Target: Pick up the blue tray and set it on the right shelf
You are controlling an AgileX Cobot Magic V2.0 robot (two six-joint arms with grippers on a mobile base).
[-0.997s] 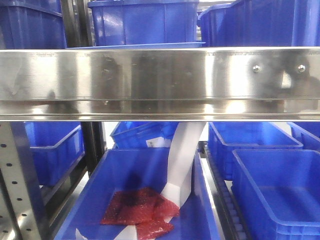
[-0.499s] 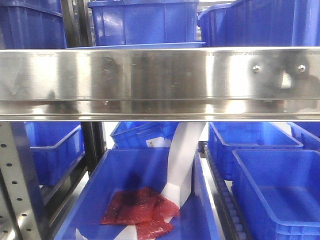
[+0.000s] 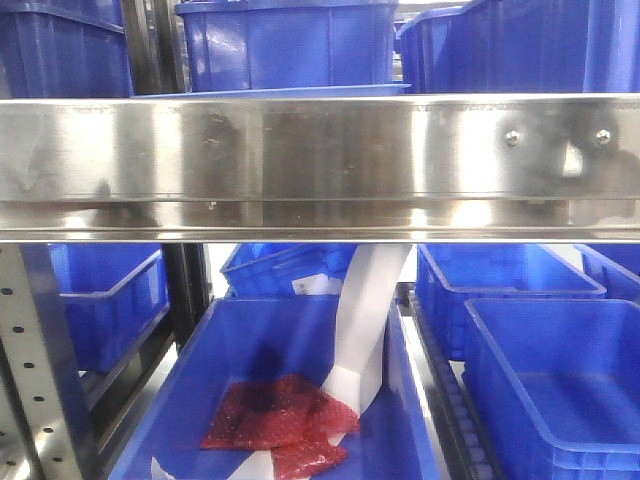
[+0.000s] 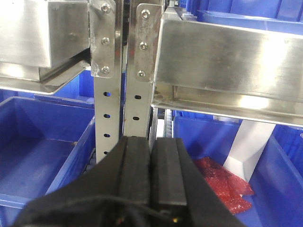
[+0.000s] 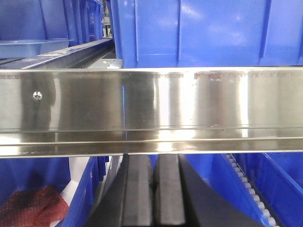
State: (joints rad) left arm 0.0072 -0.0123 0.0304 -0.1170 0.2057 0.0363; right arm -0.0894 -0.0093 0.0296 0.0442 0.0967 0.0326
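The right shelf shows as a wide shiny steel front rail (image 3: 320, 160) with two bolts, filling the front view and the right wrist view (image 5: 151, 109). Just behind the rail's top edge lies a shallow, paler blue rim that looks like the blue tray (image 3: 300, 90). It also shows at the upper left of the right wrist view (image 5: 33, 47). My left gripper (image 4: 150, 142) is shut and empty, facing the perforated grey uprights (image 4: 106, 118). My right gripper (image 5: 154, 158) is shut and empty, just below the rail. Neither touches the tray.
Deep dark-blue bins (image 3: 285, 45) stand on the shelf behind the rail. Below it, one bin (image 3: 250, 340) holds red bags (image 3: 275, 420) and a white strip (image 3: 365, 320). More bins (image 3: 550, 380) sit to the right and at the left (image 4: 38, 156).
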